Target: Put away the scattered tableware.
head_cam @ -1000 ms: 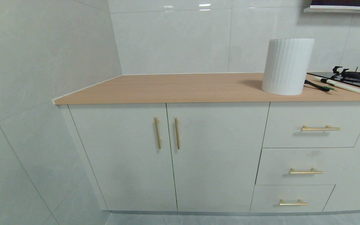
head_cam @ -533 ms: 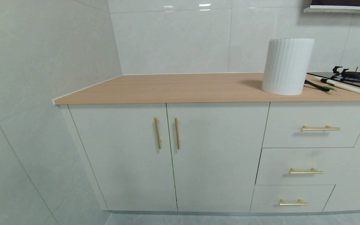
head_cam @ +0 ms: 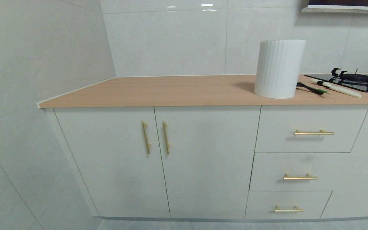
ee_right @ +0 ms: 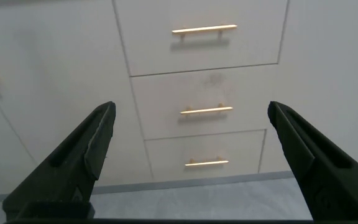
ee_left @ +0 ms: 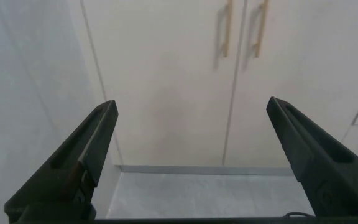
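- Wood-top counter (head_cam: 171, 91) over white doors (head_cam: 203, 159) and three drawers (head_cam: 299, 166), all shut, with gold handles.
- White ribbed canister (head_cam: 279, 68) stands upright on the counter, toward its right end.
- Black utensil (head_cam: 311, 88) lies flat on the counter, just beside the canister on its right; it has a green bit at the tip, and I can't tell what kind of utensil it is.
- White utensil (head_cam: 337, 88) lies flat just past the black one, along the front edge of the stove (head_cam: 353, 78).
- Left gripper (ee_left: 191, 109) is spread wide and holds nothing; it sits low, facing the doors near the floor (ee_left: 197, 193).
- Right gripper (ee_right: 191, 109) is spread wide and holds nothing; it sits low, facing the drawers.
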`<state>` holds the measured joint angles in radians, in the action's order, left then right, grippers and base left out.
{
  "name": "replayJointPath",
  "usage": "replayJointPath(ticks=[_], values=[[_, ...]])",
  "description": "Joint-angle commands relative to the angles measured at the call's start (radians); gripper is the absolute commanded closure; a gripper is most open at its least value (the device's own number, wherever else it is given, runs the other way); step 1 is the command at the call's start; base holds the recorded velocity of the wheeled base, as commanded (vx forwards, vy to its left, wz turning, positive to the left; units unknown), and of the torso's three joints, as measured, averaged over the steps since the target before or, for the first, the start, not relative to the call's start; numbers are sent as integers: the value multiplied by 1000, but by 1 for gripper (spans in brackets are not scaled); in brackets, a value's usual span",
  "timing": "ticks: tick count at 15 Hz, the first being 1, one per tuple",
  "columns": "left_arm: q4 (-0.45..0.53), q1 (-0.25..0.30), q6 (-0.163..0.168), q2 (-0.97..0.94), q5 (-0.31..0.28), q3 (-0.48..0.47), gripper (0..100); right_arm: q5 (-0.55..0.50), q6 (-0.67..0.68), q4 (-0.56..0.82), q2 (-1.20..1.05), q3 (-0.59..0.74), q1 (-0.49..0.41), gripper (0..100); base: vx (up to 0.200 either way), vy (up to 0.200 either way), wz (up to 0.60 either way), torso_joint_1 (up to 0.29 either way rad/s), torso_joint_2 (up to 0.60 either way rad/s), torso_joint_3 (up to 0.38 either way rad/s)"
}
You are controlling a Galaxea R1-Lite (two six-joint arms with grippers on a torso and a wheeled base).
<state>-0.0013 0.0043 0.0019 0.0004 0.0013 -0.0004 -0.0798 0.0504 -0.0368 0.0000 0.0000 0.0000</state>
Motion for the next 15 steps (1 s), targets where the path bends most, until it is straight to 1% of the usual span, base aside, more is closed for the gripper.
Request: replayJointPath(ticks=[1,7,15], values=[[0,0,0,0,0,0,0,0,0,0,2,0,0,0,0,-200,0,7,-7,2],[0,0,0,0,0,0,0,0,0,0,2,0,0,0,0,-200,0,1,2,2],[0,0,0,0,0,0,0,0,2,0,2,0,0,0,0,0,0,0,0,0]])
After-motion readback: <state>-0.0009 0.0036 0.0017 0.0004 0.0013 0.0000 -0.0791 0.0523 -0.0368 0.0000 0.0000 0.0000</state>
